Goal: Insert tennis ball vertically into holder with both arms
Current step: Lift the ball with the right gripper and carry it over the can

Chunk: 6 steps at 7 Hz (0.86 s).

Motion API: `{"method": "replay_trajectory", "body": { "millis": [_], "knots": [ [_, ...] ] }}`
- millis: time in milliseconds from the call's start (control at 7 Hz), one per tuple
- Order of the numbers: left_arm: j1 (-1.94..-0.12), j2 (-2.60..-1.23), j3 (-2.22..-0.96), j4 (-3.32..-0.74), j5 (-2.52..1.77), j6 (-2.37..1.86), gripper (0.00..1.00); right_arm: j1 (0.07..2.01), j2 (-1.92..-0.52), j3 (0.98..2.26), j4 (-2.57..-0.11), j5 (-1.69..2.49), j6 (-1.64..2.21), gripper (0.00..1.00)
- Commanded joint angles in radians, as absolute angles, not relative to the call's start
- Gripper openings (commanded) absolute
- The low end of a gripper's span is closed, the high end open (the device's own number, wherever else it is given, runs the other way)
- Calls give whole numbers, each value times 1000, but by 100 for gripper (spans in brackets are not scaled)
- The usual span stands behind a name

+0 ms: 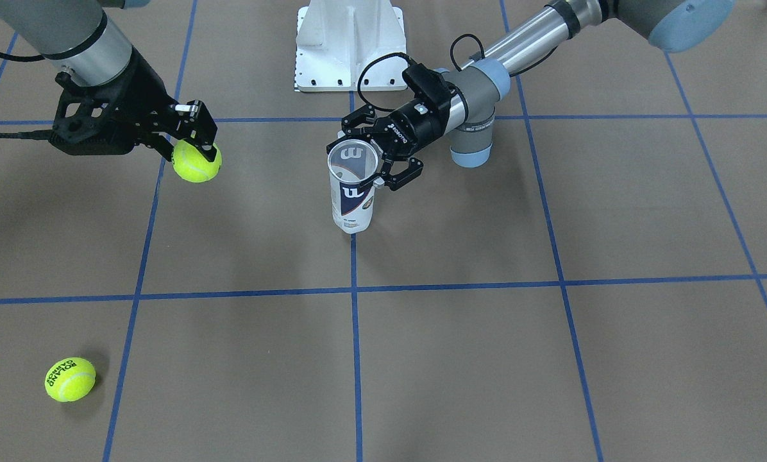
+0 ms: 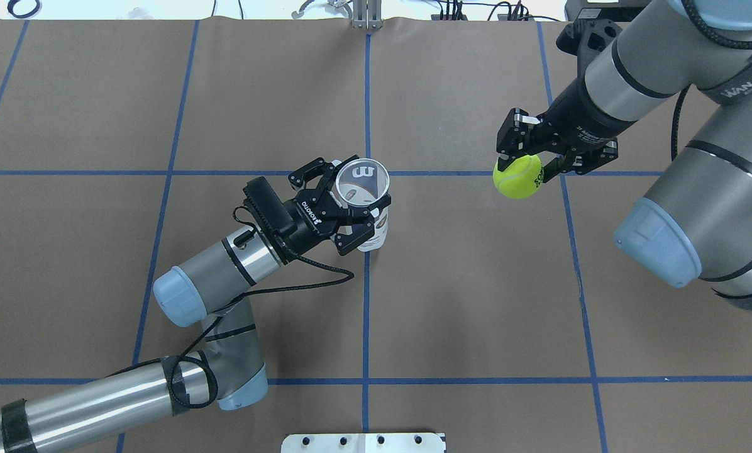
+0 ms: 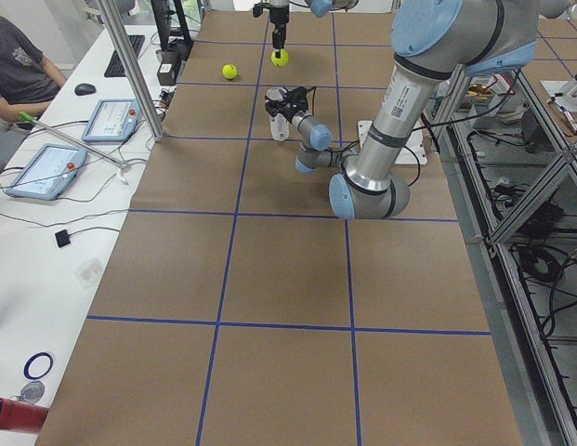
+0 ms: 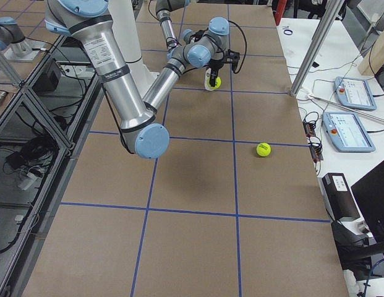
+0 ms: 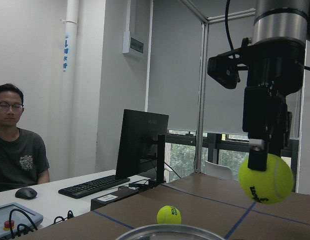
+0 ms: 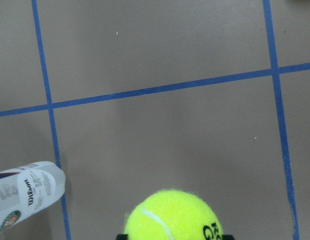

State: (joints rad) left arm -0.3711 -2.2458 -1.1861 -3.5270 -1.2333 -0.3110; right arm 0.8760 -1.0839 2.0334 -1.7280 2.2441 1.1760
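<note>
While the left gripper (image 2: pixel 349 206) clamps the upright Wilson tube (image 2: pixel 362 184) mid-table, the right gripper (image 2: pixel 528 160), pinching a tennis ball (image 2: pixel 518 177) nearer the table's right edge, should next carry it above the open mouth.

holder (image 1: pixel 351 192) centre | held ball (image 1: pixel 195 162) right of it | loose ball (image 1: pixel 70 379) beyond

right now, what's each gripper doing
left gripper: closed on the holder, which stands upright
right gripper: closed on a ball
</note>
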Motion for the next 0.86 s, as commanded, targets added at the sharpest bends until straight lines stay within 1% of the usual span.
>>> {"method": "replay_trajectory", "body": {
  "millis": [0,714],
  "knots": [
    [-359,-2246,-1180,-3528,-1233,-310,83,850,-1036,2028,-1729,2234,1248,0],
    [-347,-2246,-1180,-3530,-1232,-310,83,801,-934,2000,-1729,2214,1350,0]
  ]
}}
